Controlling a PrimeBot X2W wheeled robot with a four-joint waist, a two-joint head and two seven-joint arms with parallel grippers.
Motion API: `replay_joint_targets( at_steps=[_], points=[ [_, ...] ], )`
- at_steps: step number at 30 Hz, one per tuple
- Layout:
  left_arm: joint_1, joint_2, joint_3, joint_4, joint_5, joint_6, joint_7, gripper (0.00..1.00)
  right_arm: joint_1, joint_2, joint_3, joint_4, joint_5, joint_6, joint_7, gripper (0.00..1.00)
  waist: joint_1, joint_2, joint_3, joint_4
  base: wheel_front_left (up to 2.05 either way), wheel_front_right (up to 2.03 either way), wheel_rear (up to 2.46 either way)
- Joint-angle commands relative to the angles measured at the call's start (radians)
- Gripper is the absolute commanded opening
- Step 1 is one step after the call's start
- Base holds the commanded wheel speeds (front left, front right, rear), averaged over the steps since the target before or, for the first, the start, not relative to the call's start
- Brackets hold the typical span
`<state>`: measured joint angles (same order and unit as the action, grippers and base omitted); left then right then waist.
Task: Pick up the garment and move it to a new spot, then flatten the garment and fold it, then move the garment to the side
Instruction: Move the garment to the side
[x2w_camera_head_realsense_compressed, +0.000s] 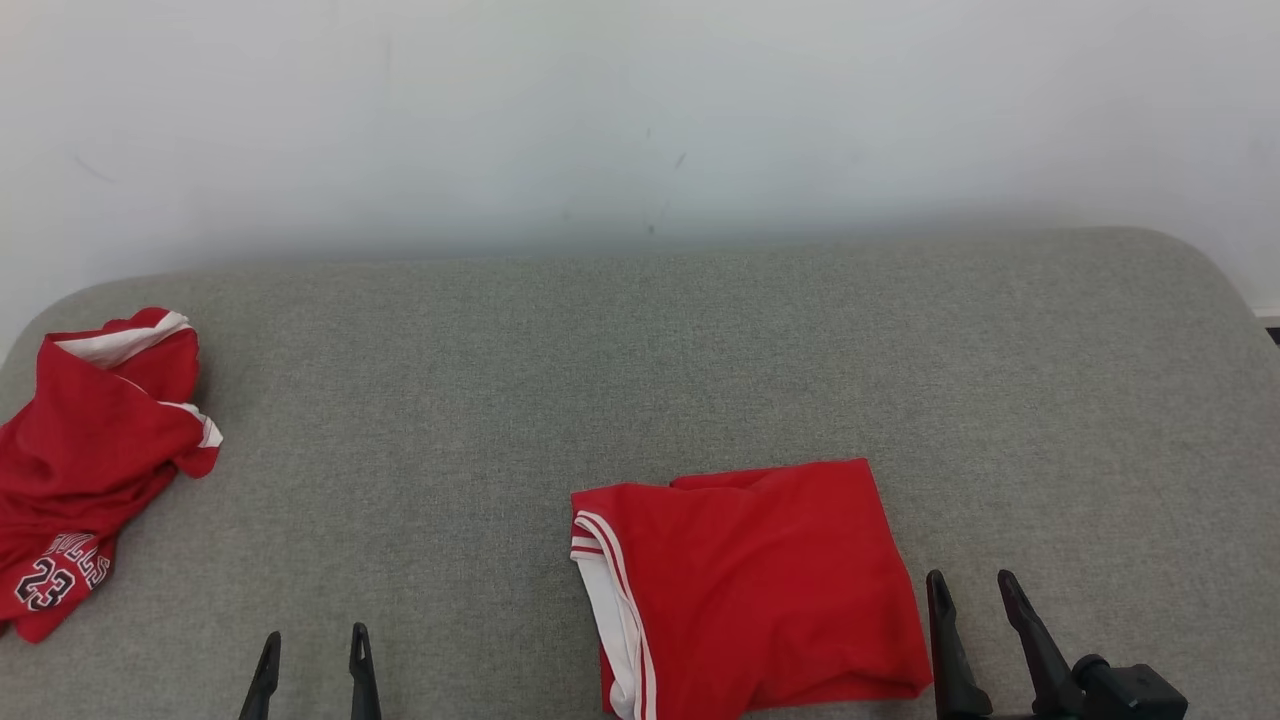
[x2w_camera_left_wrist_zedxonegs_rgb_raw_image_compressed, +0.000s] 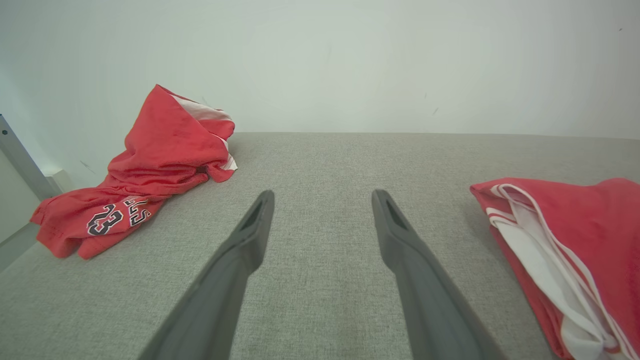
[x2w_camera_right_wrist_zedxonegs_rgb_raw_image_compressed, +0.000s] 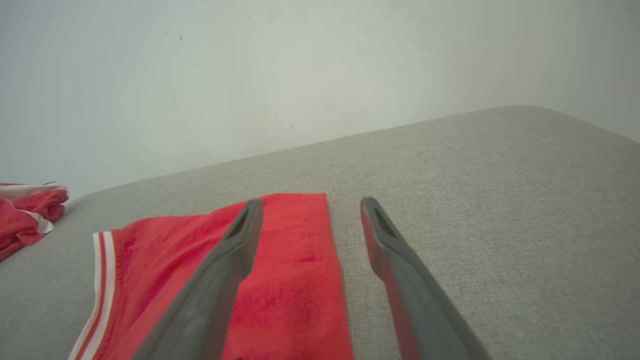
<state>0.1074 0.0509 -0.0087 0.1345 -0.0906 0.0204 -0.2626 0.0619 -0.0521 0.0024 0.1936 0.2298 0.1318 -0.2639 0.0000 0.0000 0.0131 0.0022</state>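
Left gripper (x2w_camera_head_realsense_compressed: 315, 632) and right gripper (x2w_camera_head_realsense_compressed: 970, 576) gape empty; folded garment (x2w_camera_head_realsense_compressed: 760, 580) beside right, crumpled 23 jersey (x2w_camera_head_realsense_compressed: 90, 450) far left

You have garment (x2w_camera_head_realsense_compressed: 760, 580): soft matt red cloth. Padded surface (x2w_camera_head_realsense_compressed: 450, 400): coarse grey weave. Wall (x2w_camera_head_realsense_compressed: 640, 120): matt paint, lightly scuffed.

Off to the side: a crumpled jersey, grey padding and a bare wall.

In the head view we see a crumpled red jersey (x2w_camera_head_realsense_compressed: 95, 450) at 9 o'clock, lying at the left edge of the grey fabric surface (x2w_camera_head_realsense_compressed: 500, 400). Its white trim shows at the top, and a dark "23" with lettering sits at its lower end, toward 8 o'clock. The pale wall (x2w_camera_head_realsense_compressed: 640, 120) runs across 12 o'clock, marked by a few faint scuffs (x2w_camera_head_realsense_compressed: 680, 160). In the left wrist view we make out a slanted grey strip (x2w_camera_left_wrist_zedxonegs_rgb_raw_image_compressed: 22, 157) at 9 o'clock, beside the jersey.
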Motion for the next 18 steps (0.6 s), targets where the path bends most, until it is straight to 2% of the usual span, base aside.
replay_joint_targets(
  at_steps=[1, 18],
  points=[
    [0.006, -0.001, 0.001, 0.001, 0.004, 0.002, -0.003, 1.0, 0.005, 0.003, -0.001, 0.002, -0.002, -0.002, 0.0, 1.0, 0.0, 0.0, 0.0, 0.0, 0.0, 0.0, 0.0],
    [0.01, -0.001, 0.002, -0.001, -0.004, 0.004, -0.003, 1.0, 0.004, 0.003, 0.001, 0.006, -0.006, -0.002, 0.0, 1.0, 0.0, 0.0, 0.004, -0.002, 0.0, 0.0, 0.0]
  ],
)
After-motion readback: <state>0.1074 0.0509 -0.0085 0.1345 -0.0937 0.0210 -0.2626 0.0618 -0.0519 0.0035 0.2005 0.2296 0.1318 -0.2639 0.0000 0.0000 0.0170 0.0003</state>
